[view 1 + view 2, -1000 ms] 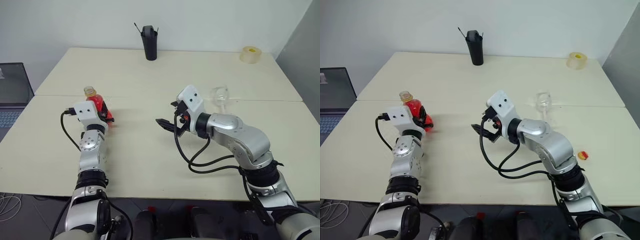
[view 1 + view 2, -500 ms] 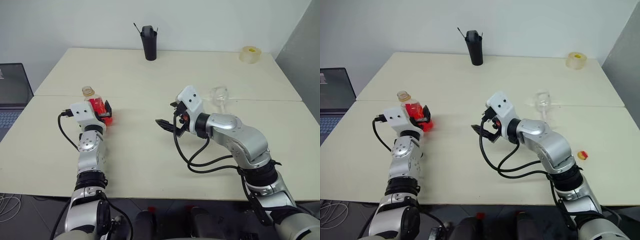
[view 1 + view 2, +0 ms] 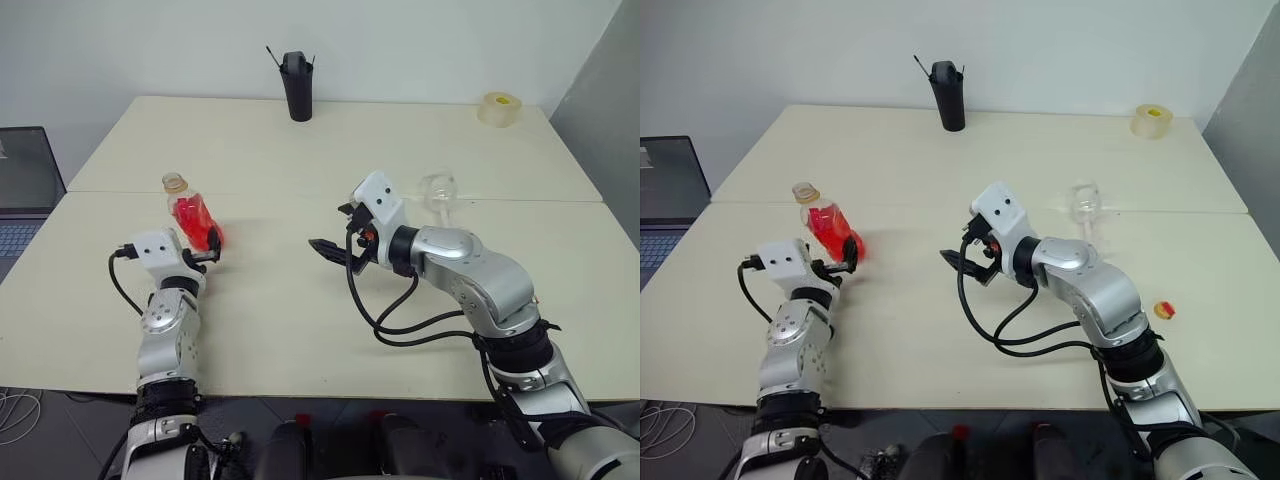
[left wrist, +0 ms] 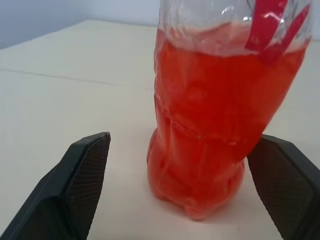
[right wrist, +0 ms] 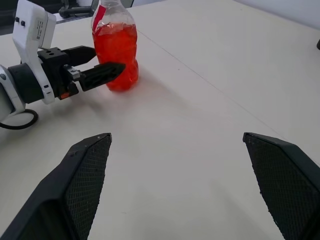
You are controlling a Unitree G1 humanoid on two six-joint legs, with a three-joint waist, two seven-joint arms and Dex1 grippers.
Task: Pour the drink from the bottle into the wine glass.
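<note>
The bottle (image 3: 192, 213) stands upright on the left of the table, filled most of the way with the red drink (image 4: 215, 125). My left gripper (image 3: 207, 252) is open just in front of the bottle's base. Its fingers (image 4: 85, 175) flank the bottle without touching it. Farther right stands the clear wine glass (image 3: 438, 190), which looks empty. My right gripper (image 3: 328, 248) hovers open over the middle of the table, pointing left toward the bottle (image 5: 115, 55), with nothing between its fingers (image 5: 87, 170).
A tall black cup (image 3: 298, 85) stands at the back edge and a tape roll (image 3: 501, 108) at the back right corner. A small yellow and red object (image 3: 1163, 310) lies near my right arm. A laptop (image 3: 25, 190) sits beyond the left edge.
My left gripper has opened off the bottle, then drawn back and sunk a little. The bottle stays standing on the table. The right arm has kept still.
</note>
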